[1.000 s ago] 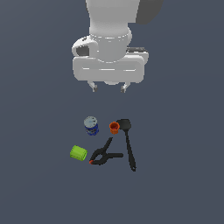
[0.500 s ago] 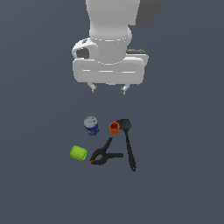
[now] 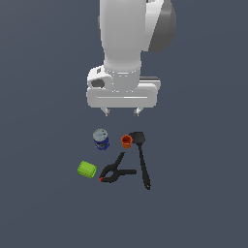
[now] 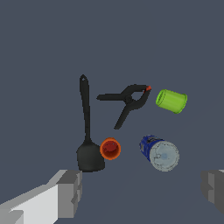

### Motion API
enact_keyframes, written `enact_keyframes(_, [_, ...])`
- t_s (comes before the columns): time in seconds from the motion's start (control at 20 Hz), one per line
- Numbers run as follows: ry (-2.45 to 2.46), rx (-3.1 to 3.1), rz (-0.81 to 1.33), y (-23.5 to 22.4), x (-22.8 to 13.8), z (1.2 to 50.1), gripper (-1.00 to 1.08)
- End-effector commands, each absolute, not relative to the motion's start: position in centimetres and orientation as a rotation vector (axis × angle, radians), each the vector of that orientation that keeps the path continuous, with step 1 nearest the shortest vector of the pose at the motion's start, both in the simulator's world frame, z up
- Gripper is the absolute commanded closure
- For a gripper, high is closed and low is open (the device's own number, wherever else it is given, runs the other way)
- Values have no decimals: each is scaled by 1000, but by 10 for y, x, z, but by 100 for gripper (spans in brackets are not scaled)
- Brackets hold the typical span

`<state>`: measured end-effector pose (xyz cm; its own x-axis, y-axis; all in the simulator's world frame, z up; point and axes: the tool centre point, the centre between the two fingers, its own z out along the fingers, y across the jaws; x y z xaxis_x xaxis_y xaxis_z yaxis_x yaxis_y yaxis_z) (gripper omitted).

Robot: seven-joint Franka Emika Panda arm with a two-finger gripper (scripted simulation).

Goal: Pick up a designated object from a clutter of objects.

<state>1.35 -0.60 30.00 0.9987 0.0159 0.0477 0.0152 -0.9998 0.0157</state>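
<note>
The designated object, a small orange cup (image 3: 126, 141) (image 4: 110, 148), stands upright in the clutter between the blue grey-topped can (image 3: 100, 139) (image 4: 160, 152) and the black spatula (image 3: 142, 157) (image 4: 87, 135). It touches the spatula's blade or sits very close to it. A black clamp with red tips (image 3: 115, 169) (image 4: 127, 100) and a lime-green cylinder (image 3: 87, 169) (image 4: 171, 100) lie beyond the cup in the wrist view. My gripper (image 3: 121, 112) (image 4: 142, 192) hangs open well above the clutter, with nothing between its fingers (image 4: 70, 192).
All items rest on a plain dark grey floor (image 3: 43, 193). The spatula's long handle stretches away from the cup, and the clamp's handles point toward it.
The gripper has descended a little toward the clutter and stayed open. The objects have not moved.
</note>
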Motion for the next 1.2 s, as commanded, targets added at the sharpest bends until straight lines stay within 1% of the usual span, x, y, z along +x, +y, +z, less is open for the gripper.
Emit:
enact_keyframes(0.0, [62, 3126, 67, -4, 14, 278, -92])
enact_keyframes(0.3, [183, 3125, 44, 2, 9, 212, -92])
enact_keyframes(0.65, [317, 3120, 20, 9, -8, 141, -92])
enact_keyframes(0.9, [380, 3116, 8, 12, -20, 110, -92])
enact_keyframes(1.15, [416, 3113, 2, 14, -28, 92, -92])
